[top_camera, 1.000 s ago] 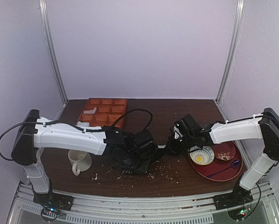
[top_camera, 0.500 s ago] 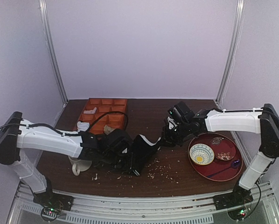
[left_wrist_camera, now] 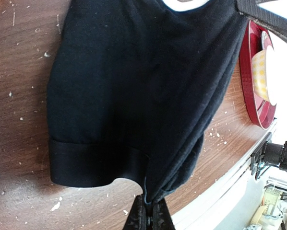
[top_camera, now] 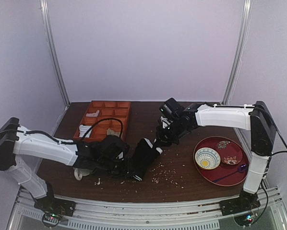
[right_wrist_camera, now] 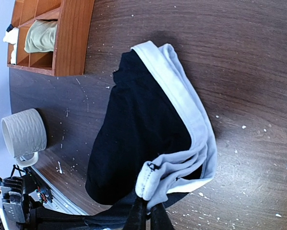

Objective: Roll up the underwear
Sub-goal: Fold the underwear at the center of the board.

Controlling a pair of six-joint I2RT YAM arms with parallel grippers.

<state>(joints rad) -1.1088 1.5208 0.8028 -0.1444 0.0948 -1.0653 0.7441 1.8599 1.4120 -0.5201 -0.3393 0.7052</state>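
Note:
One black underwear (top_camera: 144, 154) with a white waistband (right_wrist_camera: 182, 105) lies stretched on the brown table between my two grippers. My left gripper (top_camera: 131, 168) is shut on its black hem at the near end; the left wrist view shows the fabric (left_wrist_camera: 134, 86) pinched in the closed left gripper (left_wrist_camera: 148, 214). My right gripper (top_camera: 161, 140) is shut on the bunched white waistband at the far end, as the right wrist view shows (right_wrist_camera: 146, 207). A second brief does not show clearly.
An orange compartment tray (top_camera: 118, 106) at the back left holds a white cloth (top_camera: 92, 114) and a beige lump (top_camera: 112, 132). A white mug (top_camera: 81, 170) sits under my left arm. A red plate (top_camera: 225, 175) with a bowl (top_camera: 207, 158) is at the right. Crumbs litter the table.
Both grippers have moved left with the underwear. The right gripper went farther back and the left nearer, so the fabric now stretches longer between them.

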